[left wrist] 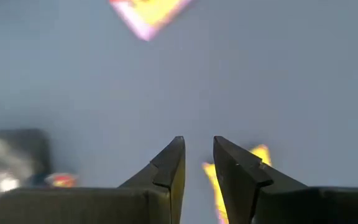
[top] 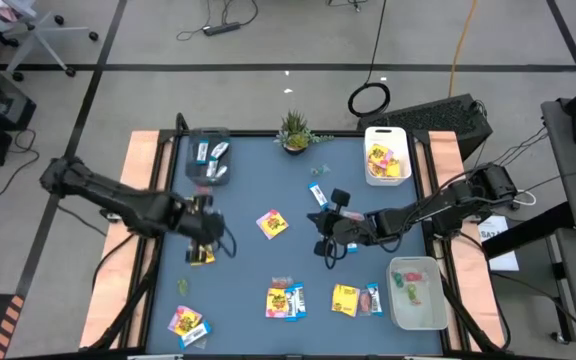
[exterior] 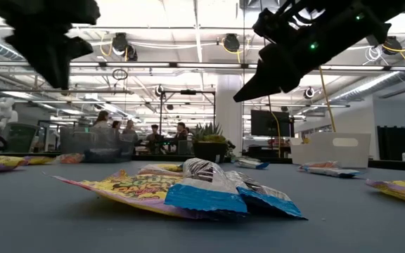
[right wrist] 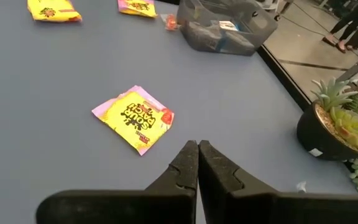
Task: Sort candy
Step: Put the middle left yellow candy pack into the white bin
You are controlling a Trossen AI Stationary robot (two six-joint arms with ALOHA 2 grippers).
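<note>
Blue table, left hand slightly parted over yellow packet — right hand closed, empty

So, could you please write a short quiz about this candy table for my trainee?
1. True or false: the right gripper is shut and holds nothing.
2. What lies in the white bin? A) blue-and-white bars B) yellow packets C) green pieces
3. Fill in: the open left gripper hovers over a ____ packet lying on the table.
Key: 1 true; 2 B; 3 yellow.
</note>
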